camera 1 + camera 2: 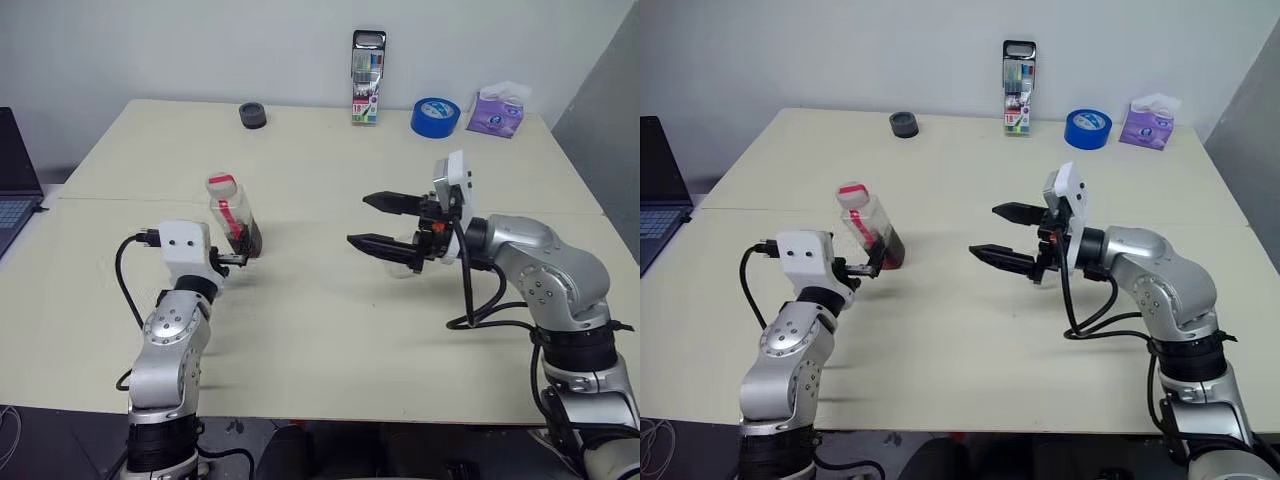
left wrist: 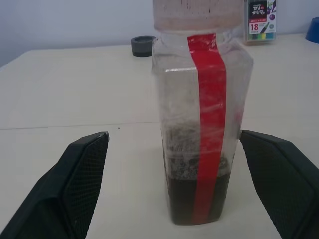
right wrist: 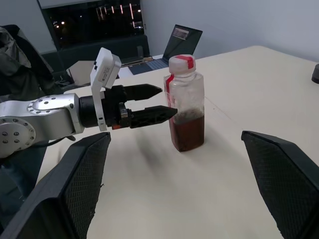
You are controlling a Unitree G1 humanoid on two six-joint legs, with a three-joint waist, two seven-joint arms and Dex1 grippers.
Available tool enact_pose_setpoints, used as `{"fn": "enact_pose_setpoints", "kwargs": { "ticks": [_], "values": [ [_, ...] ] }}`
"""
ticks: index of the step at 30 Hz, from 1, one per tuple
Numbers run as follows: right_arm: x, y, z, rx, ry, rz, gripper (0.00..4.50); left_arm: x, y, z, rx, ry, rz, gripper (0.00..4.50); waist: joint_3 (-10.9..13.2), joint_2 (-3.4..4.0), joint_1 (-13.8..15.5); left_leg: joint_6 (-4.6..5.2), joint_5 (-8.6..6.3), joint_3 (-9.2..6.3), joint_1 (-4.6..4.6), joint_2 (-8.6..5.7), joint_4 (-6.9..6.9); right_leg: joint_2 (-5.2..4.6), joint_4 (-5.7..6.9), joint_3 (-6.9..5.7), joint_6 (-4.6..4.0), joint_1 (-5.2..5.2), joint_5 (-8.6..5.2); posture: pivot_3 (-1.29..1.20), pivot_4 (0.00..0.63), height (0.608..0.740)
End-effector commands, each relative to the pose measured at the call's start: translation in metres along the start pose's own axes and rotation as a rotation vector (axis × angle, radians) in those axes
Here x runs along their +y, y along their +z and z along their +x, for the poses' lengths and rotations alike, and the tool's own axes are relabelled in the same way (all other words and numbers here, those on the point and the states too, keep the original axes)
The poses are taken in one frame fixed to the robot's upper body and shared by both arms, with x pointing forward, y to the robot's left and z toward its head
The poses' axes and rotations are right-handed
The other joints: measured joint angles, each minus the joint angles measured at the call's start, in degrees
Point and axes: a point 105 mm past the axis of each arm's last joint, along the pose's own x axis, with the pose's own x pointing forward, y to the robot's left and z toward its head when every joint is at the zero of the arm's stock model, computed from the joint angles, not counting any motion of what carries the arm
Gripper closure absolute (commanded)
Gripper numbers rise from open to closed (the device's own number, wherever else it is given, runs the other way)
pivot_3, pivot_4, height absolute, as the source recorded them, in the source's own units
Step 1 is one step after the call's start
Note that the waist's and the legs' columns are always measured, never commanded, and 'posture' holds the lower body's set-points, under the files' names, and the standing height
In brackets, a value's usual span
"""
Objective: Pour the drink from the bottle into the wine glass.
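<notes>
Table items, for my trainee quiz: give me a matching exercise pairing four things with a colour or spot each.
Things:
1. bottle
2. tape roll
3. tissue pack
4. marker box

Descriptions:
A. purple, far right corner
B. upright at the far edge, beside the wall
C. red strip, dark liquid, just ahead of the left claw
D. blue

Pairs: 1-C, 2-D, 3-A, 4-B

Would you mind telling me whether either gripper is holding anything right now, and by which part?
Nothing is held. The left gripper is open beside the bottle, not closed on it. The right gripper is open over the wine glass.
</notes>
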Motion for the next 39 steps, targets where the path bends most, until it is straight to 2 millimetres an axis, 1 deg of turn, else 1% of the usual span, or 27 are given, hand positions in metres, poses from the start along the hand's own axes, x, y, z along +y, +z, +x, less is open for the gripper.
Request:
{"fn": "enact_pose_setpoints", "kwargs": {
  "ticks": [1,10,14,20,24,26,28,33,34,38,39],
  "values": [
    [0.005,0.011,0.001,-0.033,0.004,-0.049,0.00,-0.005,0.013,0.007,-0.059,-0.028,0.012,0.03,0.0,0.00,0.0,0.00,0.00,0.00,0.00,0.00,0.00,0.00,0.01,0.00,0.00,0.00,0.00,0.00,0.150,0.740],
    [0.003,0.011,0.001,-0.040,-0.026,-0.053,0.00,-0.014,0.026,0.032,-0.109,-0.063,0.010,0.03,0.0,0.00,0.0,-0.03,0.02,0.00,0.01,0.00,0.02,0.00,0.04,-0.02,0.00,0.00,0.00,0.00,0.150,0.740],
    [0.002,0.013,0.002,-0.045,-0.033,-0.058,0.00,-0.014,0.029,0.040,-0.124,-0.063,0.007,0.03,0.0,-0.01,0.0,-0.16,0.09,0.00,0.00,-0.01,0.03,0.00,0.04,-0.02,0.00,0.00,0.00,0.00,0.150,0.740],
    [0.001,0.015,0.002,-0.049,-0.043,-0.063,0.00,-0.012,0.027,0.042,-0.130,-0.067,0.003,0.03,0.0,-0.01,0.0,-0.19,0.11,0.00,0.00,-0.01,0.03,0.00,0.05,-0.02,0.00,-0.02,0.00,0.00,0.150,0.740],
    [0.000,0.015,0.002,-0.049,-0.047,-0.061,0.00,-0.010,0.029,0.041,-0.146,-0.065,-0.004,0.03,0.0,-0.01,0.0,-0.20,0.11,0.00,0.00,-0.01,0.03,-0.01,0.06,-0.02,0.00,-0.02,0.00,0.00,0.150,0.740],
    [0.000,0.015,0.002,-0.049,-0.050,-0.060,0.00,-0.009,0.030,0.042,-0.155,-0.063,-0.015,0.43,0.0,-0.01,0.0,-0.20,0.11,0.00,0.00,-0.01,0.03,-0.01,0.06,-0.02,0.00,-0.02,0.00,0.00,0.150,0.740],
    [0.000,0.013,0.001,-0.047,-0.054,-0.057,0.00,-0.008,0.030,0.042,-0.156,-0.060,-0.019,0.95,0.0,-0.01,0.0,-0.21,0.12,0.00,0.00,-0.01,0.03,-0.01,0.06,-0.02,0.00,-0.02,0.00,0.00,0.150,0.740],
    [0.000,0.012,0.001,-0.048,-0.060,-0.047,0.00,-0.006,0.027,0.040,-0.153,-0.053,-0.034,2.49,0.0,-0.01,0.0,-0.21,0.12,0.00,-0.01,-0.01,0.04,-0.01,0.07,-0.03,0.00,-0.02,0.00,0.00,0.150,0.740],
    [0.001,0.012,0.001,-0.049,-0.061,-0.047,0.00,-0.006,0.027,0.039,-0.152,-0.050,-0.036,2.63,0.0,-0.01,0.0,-0.21,0.12,0.01,-0.01,-0.01,0.04,-0.01,0.07,-0.02,0.00,-0.02,0.00,0.00,0.150,0.740],
    [0.000,0.012,0.004,-0.051,-0.078,-0.057,0.00,-0.004,0.027,0.038,-0.149,-0.043,-0.036,2.65,0.0,-0.01,0.0,-0.22,0.12,0.01,0.00,-0.01,0.04,-0.01,0.08,-0.02,0.00,-0.02,0.00,0.00,0.150,0.740],
    [0.000,0.013,0.007,-0.051,-0.085,-0.065,0.00,-0.007,0.029,0.039,-0.139,-0.062,-0.039,2.65,0.0,-0.01,0.0,-0.21,0.12,0.01,0.00,-0.01,0.04,-0.01,0.08,-0.02,0.00,-0.02,0.00,0.00,0.150,0.740]
  ]
}}
